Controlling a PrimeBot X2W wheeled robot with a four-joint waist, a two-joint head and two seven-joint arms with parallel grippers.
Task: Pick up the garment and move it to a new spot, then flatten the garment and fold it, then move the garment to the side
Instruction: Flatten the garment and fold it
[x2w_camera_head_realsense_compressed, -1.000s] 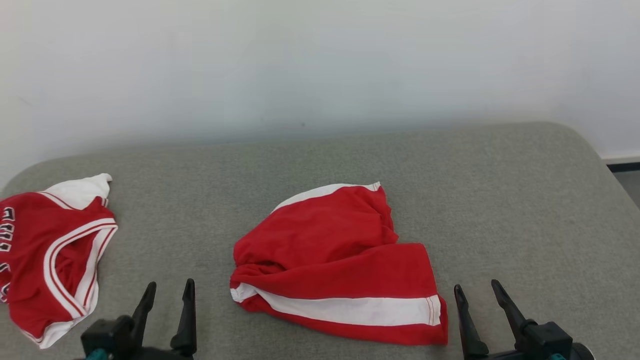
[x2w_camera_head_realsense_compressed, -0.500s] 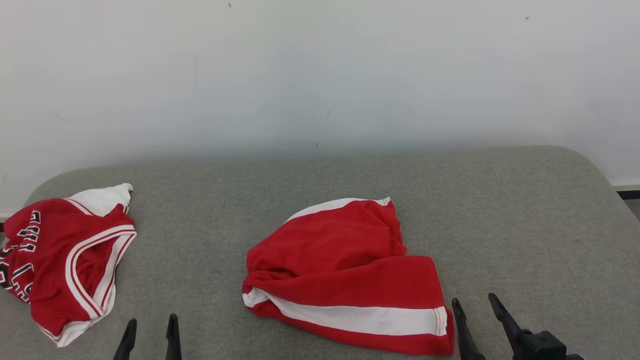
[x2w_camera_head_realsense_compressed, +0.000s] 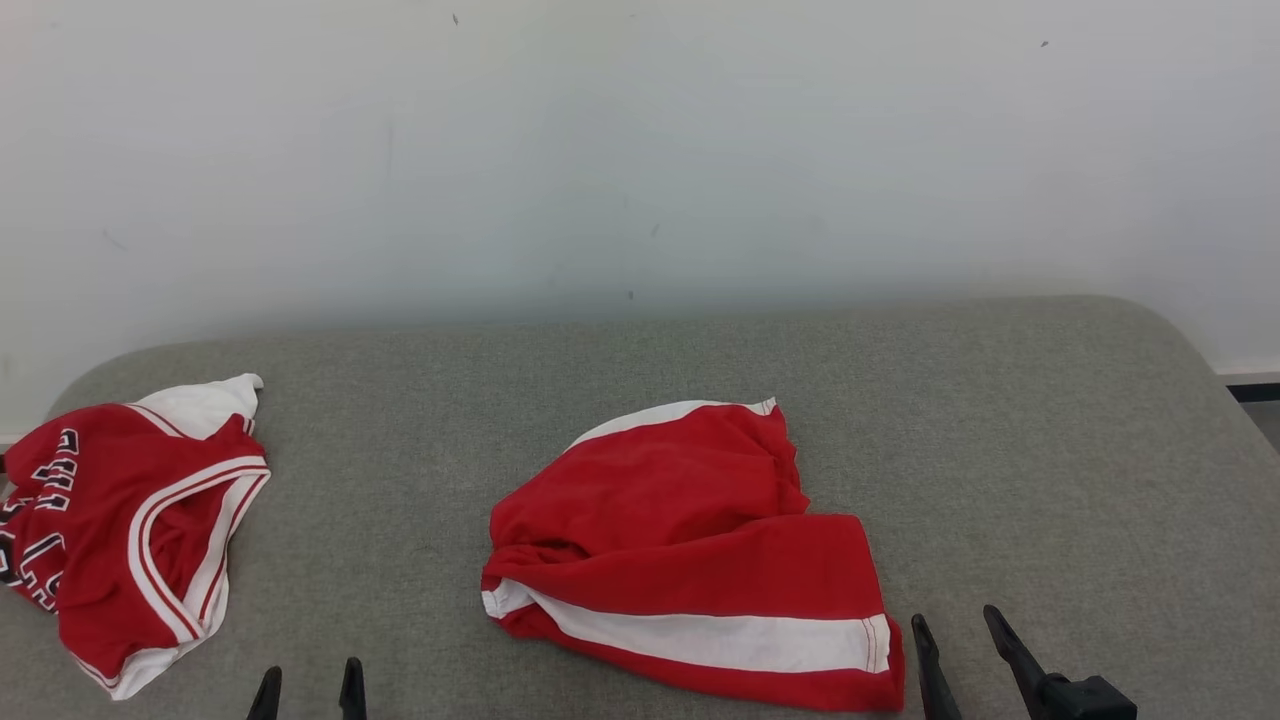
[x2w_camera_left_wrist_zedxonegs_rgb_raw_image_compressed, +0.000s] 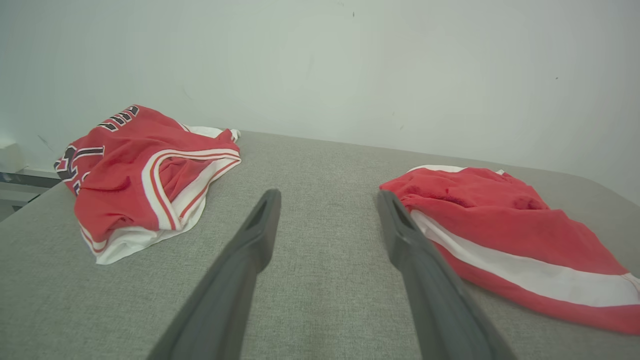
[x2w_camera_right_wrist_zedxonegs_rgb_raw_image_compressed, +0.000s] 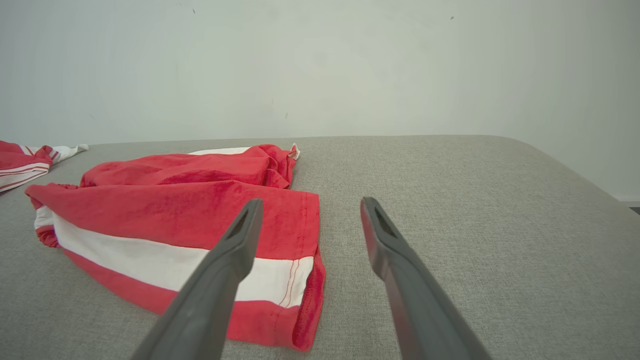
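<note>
In the middle of the grey upholstered surface (x2w_camera_head_realsense_compressed: 1050, 450), the red shorts (x2w_camera_head_realsense_compressed: 690, 560) with the white stripe are lying rumpled and half doubled over, nearer the front edge than the wall (x2w_camera_head_realsense_compressed: 640, 150). They are keeping exactly the heap they had a second ago, with the same folds and the same white band along the near hem. What is changing is your view, not the cloth. The whole head picture is sliding downward and a little to the right, shorts, jersey (x2w_camera_head_realsense_compressed: 110, 520) and back edge together. That means the head camera is tilting up, so you should not be reading it as the garment moving. The right gripper (x2w_camera_head_realsense_compressed: 953, 620) is standing just beside the shorts' near right corner, its two fingers spread wide with nothing between them, and it is sinking in the picture about as much as the scene is. The left gripper (x2w_camera_head_realsense_compressed: 310, 690) is dropping further than that, with just its fingertips showing at the bottom edge. It too is spread wide and empty, over bare fabric between the shorts and the jersey lying crumpled at the far left. I am reading this as the left arm drawing back while the robot is settling its view. The first step is therefore not yet begun: nothing is being gripped, and the shorts, which I am taking to be the garment in hand, are waiting to be picked up.
</note>
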